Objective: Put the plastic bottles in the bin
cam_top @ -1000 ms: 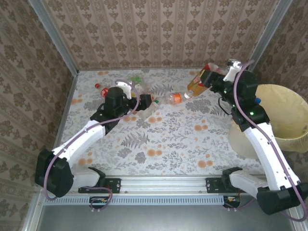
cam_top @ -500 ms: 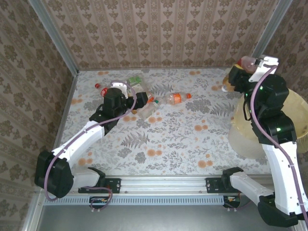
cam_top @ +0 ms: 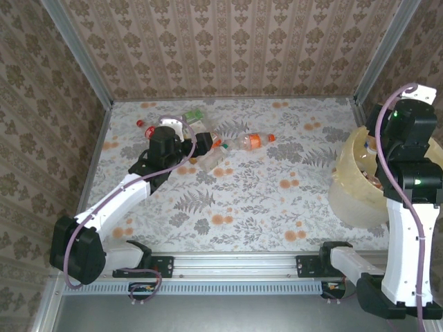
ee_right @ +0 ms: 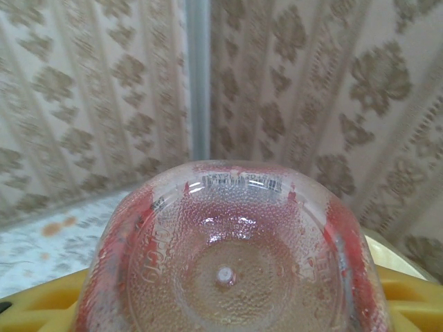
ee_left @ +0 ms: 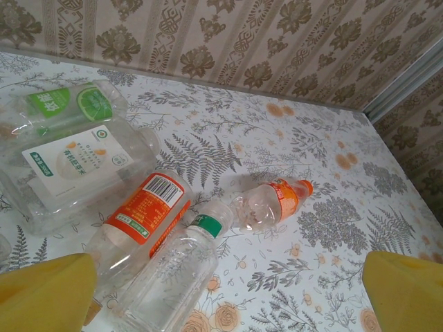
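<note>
Top view: my left arm (cam_top: pixel 118 197) reaches across the flowered worktop (cam_top: pixel 277 207) towards the back left. My left gripper (cam_top: pixel 206 145) hovers well above a loose group of plastic bottles (cam_top: pixel 223 146). An orange-labelled bottle (cam_top: pixel 252 141) lies on its side just right of that group. A green-labelled bottle (cam_top: pixel 194 115) is close to the back wall, and a red cap (cam_top: pixel 140 123) shows further left. The bin (cam_top: pixel 349 197), lined with a pale yellow bag, stands at the right edge of the worktop. My right arm (cam_top: pixel 408 173) stands tall over it, wrist above the opening. There are dim reddish shapes inside the bin, and I cannot tell what they are.

Left wrist view: my yellow fingers (ee_left: pixel 41 294) sit at the two bottom corners, spread wide and holding nothing. Between and beyond them, all lying flat, are:
- a clear bottle with a green cap (ee_left: pixel 173 273)
- touching it on the left, an orange-labelled one (ee_left: pixel 142 214)
- a big white-labelled one (ee_left: pixel 76 166)
- the green-labelled one (ee_left: pixel 66 107) behind that
- apart to the right, a small crushed bottle with an orange cap (ee_left: pixel 273 204)

Right wrist view: my right gripper (ee_right: pixel 225 308) is pinching a red-labelled bottle (ee_right: pixel 225 256). Its dimpled clear base faces the camera, with yellow fingers (ee_right: pixel 34 304) on either side. It is up in the air, with patterned wall behind.
</note>
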